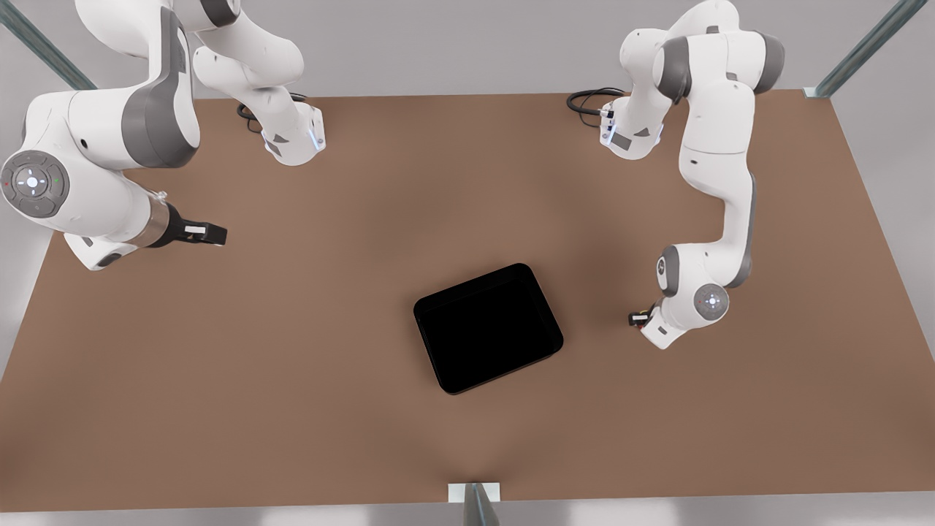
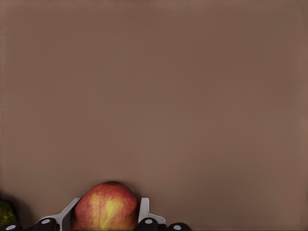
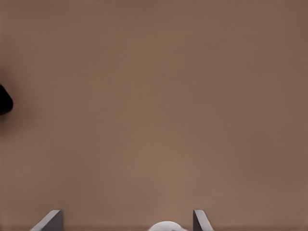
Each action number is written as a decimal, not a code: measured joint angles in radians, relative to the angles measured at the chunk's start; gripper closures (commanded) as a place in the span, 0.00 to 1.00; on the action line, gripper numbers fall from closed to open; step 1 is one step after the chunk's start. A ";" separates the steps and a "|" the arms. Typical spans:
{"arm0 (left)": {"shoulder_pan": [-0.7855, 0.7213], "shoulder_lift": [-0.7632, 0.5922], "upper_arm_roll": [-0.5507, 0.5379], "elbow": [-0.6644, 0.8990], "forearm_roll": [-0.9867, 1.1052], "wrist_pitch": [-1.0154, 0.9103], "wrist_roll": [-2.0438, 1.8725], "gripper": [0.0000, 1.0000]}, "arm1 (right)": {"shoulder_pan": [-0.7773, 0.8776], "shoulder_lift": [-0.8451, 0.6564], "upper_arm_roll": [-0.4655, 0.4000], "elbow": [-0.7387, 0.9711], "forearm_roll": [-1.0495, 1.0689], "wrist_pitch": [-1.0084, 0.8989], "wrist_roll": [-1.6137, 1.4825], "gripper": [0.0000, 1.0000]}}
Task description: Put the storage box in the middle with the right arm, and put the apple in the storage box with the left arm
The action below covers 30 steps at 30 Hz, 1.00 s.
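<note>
Okay, front view: your storage box (image 1: pixel 488 329), a glossy black shallow tray with rounded corners, sits skewed near the middle of the brown table (image 1: pixel 292 365), bare tabletop all round it. Left wrist view: your left gripper (image 2: pixel 107 222) is clamped on the apple (image 2: pixel 106 207), red blush over yellow; a greenish fruit (image 2: pixel 6 212) sits just beside. Right wrist view: your right gripper (image 3: pixel 127 222) hangs spread wide, holding nothing, the box's corner at the edge.
</note>
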 measured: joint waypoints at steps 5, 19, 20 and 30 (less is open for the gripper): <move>-0.046 -0.050 0.001 0.038 0.004 -0.056 -0.043 0.43 | 0.001 0.007 0.000 0.001 0.003 0.000 0.001 0.00; -0.432 0.184 -0.023 0.663 0.004 -0.383 -0.432 0.00 | -0.002 0.012 -0.004 0.001 0.007 0.002 -0.002 0.00; -0.430 0.191 -0.023 0.676 0.004 -0.392 -0.460 0.00 | -0.002 0.012 -0.004 0.001 0.007 0.002 -0.003 0.00; -0.066 -0.299 -0.005 0.708 0.118 -0.904 -0.369 0.00 | -0.001 0.011 -0.004 0.000 0.007 0.003 -0.006 0.00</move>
